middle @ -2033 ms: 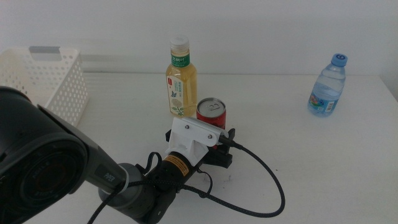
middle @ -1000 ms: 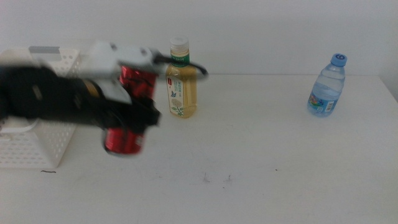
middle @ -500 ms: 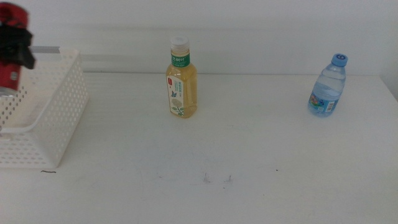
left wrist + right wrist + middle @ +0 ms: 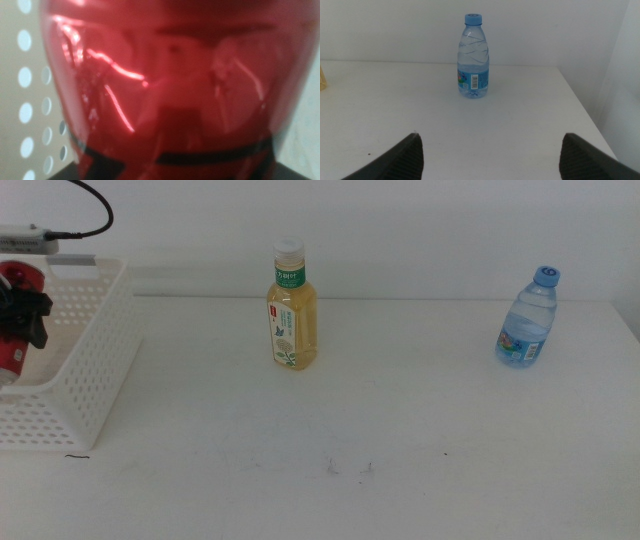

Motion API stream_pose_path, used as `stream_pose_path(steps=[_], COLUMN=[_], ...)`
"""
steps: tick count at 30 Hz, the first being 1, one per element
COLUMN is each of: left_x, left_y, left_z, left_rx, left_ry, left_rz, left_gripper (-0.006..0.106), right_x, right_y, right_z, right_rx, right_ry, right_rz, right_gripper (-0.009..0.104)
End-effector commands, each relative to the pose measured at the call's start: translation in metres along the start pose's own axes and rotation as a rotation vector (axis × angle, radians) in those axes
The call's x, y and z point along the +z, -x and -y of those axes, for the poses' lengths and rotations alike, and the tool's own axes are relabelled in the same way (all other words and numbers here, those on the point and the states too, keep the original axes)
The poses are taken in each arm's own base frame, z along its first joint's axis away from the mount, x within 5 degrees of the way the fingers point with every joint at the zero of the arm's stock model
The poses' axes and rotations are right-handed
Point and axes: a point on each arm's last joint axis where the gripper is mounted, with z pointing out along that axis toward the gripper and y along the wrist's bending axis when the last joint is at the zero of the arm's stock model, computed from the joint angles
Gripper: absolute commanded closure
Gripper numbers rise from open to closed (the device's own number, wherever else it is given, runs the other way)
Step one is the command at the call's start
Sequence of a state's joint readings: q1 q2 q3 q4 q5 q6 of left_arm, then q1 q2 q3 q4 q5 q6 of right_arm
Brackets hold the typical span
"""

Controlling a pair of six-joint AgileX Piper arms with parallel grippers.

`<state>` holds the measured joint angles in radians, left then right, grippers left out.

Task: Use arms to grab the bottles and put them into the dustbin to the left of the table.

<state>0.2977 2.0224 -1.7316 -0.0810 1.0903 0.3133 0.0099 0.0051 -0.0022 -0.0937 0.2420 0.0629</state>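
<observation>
My left gripper (image 4: 24,314) is at the far left, shut on the red drink can (image 4: 11,352), which hangs inside the white perforated dustbin (image 4: 85,340). The can (image 4: 170,85) fills the left wrist view, with the dustbin's perforated wall (image 4: 27,100) beside it. The pale-yellow tea bottle (image 4: 291,307) stands upright at mid table. At the far right stands the blue-capped water bottle (image 4: 527,319). The right wrist view shows this water bottle (image 4: 473,56) well ahead of my open, empty right gripper (image 4: 490,155). The right arm is out of the middle view.
The white table (image 4: 400,430) has a few dark specks (image 4: 347,469) near the front. Its back edge (image 4: 582,115) runs close behind the water bottle. A black cable (image 4: 90,205) loops above the dustbin.
The left arm lifted the can from beside the tea bottle, swung it left over the dustbin, and has now lowered it into the bin. Both bottles stayed put.
</observation>
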Motion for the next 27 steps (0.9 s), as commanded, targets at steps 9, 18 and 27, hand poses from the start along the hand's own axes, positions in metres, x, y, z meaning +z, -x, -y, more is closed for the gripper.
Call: stream_pose_path(steps=[9, 18, 27], left_x=[-0.034, -0.138, -0.108], left_y=[-0.004, -0.057, -0.19], left_z=[0.002, 0.087, 0.185], left_rx=[-0.004, 0.091, 0.253], left_ry=[0.059, 0.052, -0.241], left_rz=[0.004, 0.369, 0.981], left_gripper=[0.007, 0.01, 0.02], right_x=[0.0, 0.0, 0.0], right_y=[0.0, 0.0, 0.0], right_z=[0.0, 0.0, 0.0], right_rx=[-0.011, -0.011, -0.011], right_ry=[-0.009, -0.009, -0.009], right_rz=[0.013, 0.013, 0.013], right_gripper=[0.003, 0.003, 0.003])
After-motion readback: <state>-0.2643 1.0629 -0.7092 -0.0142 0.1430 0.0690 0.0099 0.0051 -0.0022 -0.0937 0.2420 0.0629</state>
